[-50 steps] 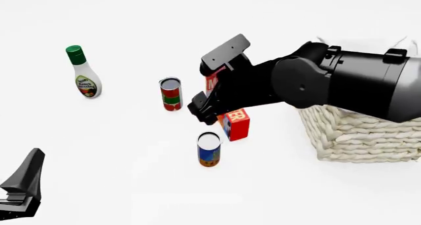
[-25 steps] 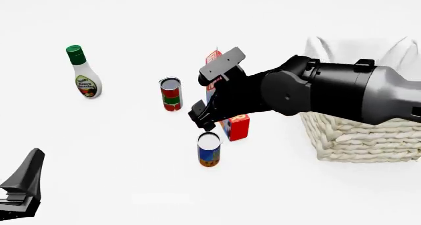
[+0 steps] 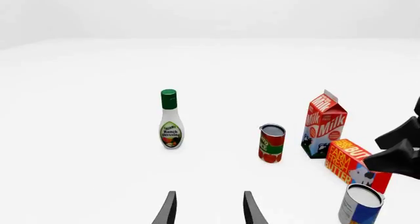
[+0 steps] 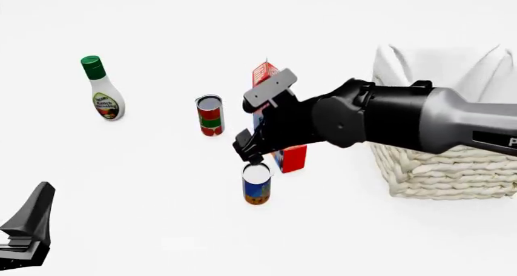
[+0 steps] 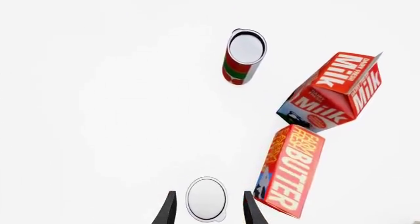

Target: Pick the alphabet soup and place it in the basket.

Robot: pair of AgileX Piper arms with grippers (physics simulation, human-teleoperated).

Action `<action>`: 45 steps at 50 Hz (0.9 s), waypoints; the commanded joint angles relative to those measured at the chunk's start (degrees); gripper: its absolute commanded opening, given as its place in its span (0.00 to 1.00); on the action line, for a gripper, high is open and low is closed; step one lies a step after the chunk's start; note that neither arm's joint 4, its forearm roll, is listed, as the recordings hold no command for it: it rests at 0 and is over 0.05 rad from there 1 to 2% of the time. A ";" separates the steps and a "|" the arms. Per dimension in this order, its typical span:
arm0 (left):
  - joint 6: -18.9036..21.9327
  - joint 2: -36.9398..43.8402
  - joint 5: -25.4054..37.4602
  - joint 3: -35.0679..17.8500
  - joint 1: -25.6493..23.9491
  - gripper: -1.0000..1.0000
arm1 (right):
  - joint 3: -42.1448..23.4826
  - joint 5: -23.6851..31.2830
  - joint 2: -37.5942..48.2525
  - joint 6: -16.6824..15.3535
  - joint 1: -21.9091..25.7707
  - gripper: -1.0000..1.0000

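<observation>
Because it is the place where the can must end, the basket (image 4: 440, 167) is considered first: it stands at the right side of the table, well apart from the can, and its near-left wicker wall is partly covered by the right arm. Its open top is turned upward, so an entry from above is judged possible once the can is raised over the cloth rim.

Over the alphabet soup (image 4: 256, 183) the right gripper (image 4: 252, 157) is hung, pointed steeply down. In the right wrist view the silvery lid (image 5: 206, 198) is seen between the two fingers, which are spread on either side of it and not yet closed; whether they touch the can cannot be told. The can stands upright near the middle of the table, on the near side of the other goods.

The milk carton (image 4: 260, 76) stands farther back, and the butter box (image 4: 290, 157) lies just beside the can, at its far right. Little room is left on that side, so a straight lift is judged safer than a sideways pull. The red-and-green can (image 4: 210, 115) and the dressing bottle (image 4: 102, 89) are placed far and left, out of the way.

At the near left corner the left gripper (image 3: 208, 210) is kept low with its fingers apart, holding nothing.
</observation>
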 commanded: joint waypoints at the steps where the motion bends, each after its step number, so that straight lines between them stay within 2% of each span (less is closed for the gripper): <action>1: 0.00 0.00 0.00 0.00 0.00 1.00 | 0.57 -1.19 1.40 0.35 -0.31 1.00; 45: 0.00 0.00 0.00 0.00 0.00 1.00 | 2.67 -5.01 5.56 1.43 0.52 1.00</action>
